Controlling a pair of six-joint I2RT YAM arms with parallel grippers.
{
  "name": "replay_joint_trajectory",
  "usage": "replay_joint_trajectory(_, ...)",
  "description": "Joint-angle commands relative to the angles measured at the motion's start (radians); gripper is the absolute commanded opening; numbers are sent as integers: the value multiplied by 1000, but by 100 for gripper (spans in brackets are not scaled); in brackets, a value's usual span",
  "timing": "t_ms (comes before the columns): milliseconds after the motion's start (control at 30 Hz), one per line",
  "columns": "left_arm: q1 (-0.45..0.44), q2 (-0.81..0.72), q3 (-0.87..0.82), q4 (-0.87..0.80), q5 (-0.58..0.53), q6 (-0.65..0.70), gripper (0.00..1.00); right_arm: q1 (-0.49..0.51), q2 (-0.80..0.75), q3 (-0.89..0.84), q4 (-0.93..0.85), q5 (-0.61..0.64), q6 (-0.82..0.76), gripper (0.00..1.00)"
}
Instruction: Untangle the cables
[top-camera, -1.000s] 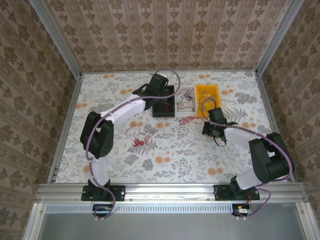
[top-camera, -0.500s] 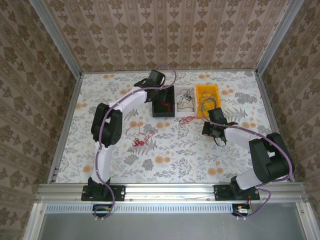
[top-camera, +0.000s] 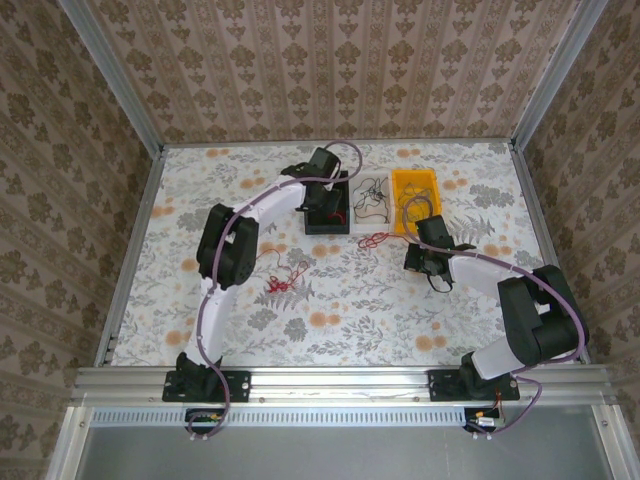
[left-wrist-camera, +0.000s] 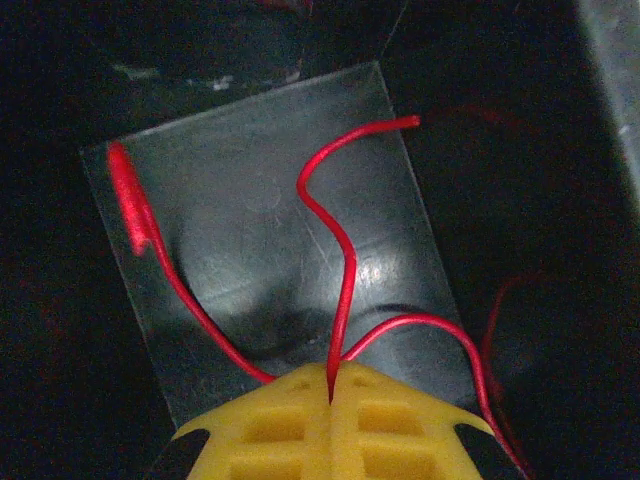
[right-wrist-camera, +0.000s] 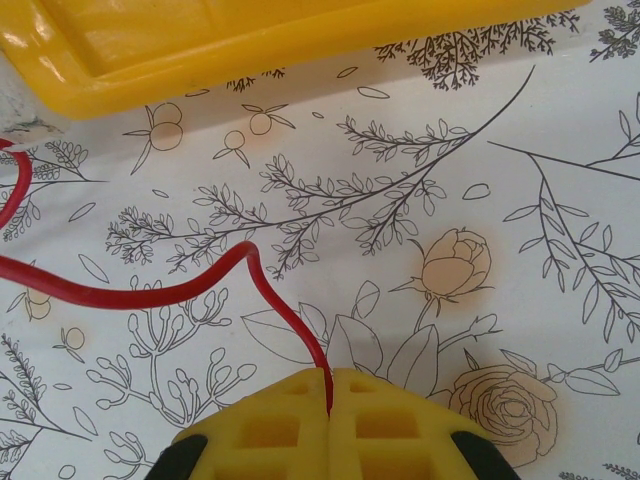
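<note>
Left pincer (left-wrist-camera: 330, 385): closed, gripping a thin red wire (left-wrist-camera: 345, 270) right at the seam between my yellow pads (left-wrist-camera: 270, 425), which are matte plastic with square waffle recesses. From the pinch the wire climbs in a smooth S-curve to a cut end. Another red strand loops off to the right, and a third runs left to a thicker, sleeve-like red tip. I cannot tell if these are one wire or several. All of it hangs over the glossy, scuffed floor of the black bin (left-wrist-camera: 250, 200), a rectangular tray with dark walls.

Right pincer (right-wrist-camera: 330, 385): also closed, with the same yellow grid pads, clamping a second red wire (right-wrist-camera: 150, 290). It is thin and round, humps up once, then trails left across the table (right-wrist-camera: 480, 150), which has a flat cloth printed with line-drawn branches and pale orange roses. Just beyond lies the rounded rim of the yellow bin (right-wrist-camera: 250, 40), smooth moulded plastic.

From the top view, the left pincer (top-camera: 325, 205) dips into the black bin (top-camera: 327, 228) at the middle of the table's far edge. The white bin (top-camera: 352, 205) sits touching its right side and holds thin black wires (top-camera: 372, 195) in a loose knot. The yellow bin (top-camera: 400, 185) is touching that one in turn. The right pincer (top-camera: 415, 257) is low on the table just near of the yellow bin. A red tangle (top-camera: 283, 283) lies on the cloth left of centre, well apart from the bins.
</note>
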Motion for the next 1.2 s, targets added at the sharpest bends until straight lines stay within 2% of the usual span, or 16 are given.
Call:
replay_joint_trajectory(0,-11,0,49,-29,-12,-17,0,-3,-11,-4,-2,-12,8,0)
replay_joint_trajectory(67,-11,-11,70,-33,-19,-18,0,-4,-13,-5,-3,-13,8,0)
replay_joint_trajectory(100,-11,-18,77,-34,-21,-15,3,-3,-13,-5,-2,-12,8,0)
replay_joint_trajectory(300,-11,-63,125,-38,-41,-10,37,-4,-15,-7,-2,-12,9,0)
replay_joint_trajectory(400,-9,-90,130,-46,-73,-13,46,-3,-15,-8,-1,-13,9,0)
replay_joint_trajectory(600,12,-231,10,44,-98,-34,47,-3,-18,-10,2,-14,8,0)
replay_joint_trajectory(833,94,-507,-389,286,-132,-185,48,7,-13,-6,18,-67,-38,0)
replay_joint_trajectory(933,126,-605,-563,368,-156,-248,48,78,-11,14,4,-100,-130,0)
replay_joint_trajectory(1067,135,-678,-706,379,-227,-300,49,216,-22,24,-3,-137,-237,1)
replay_joint_trajectory(1100,137,-689,-731,379,-238,-313,49,241,-29,24,-3,-123,-249,4)
replay_joint_trajectory(1133,141,-699,-754,376,-246,-327,49,259,-37,26,-8,-102,-255,13)
replay_joint_trajectory(1167,144,-704,-771,370,-253,-344,49,265,-45,29,-15,-83,-254,27)
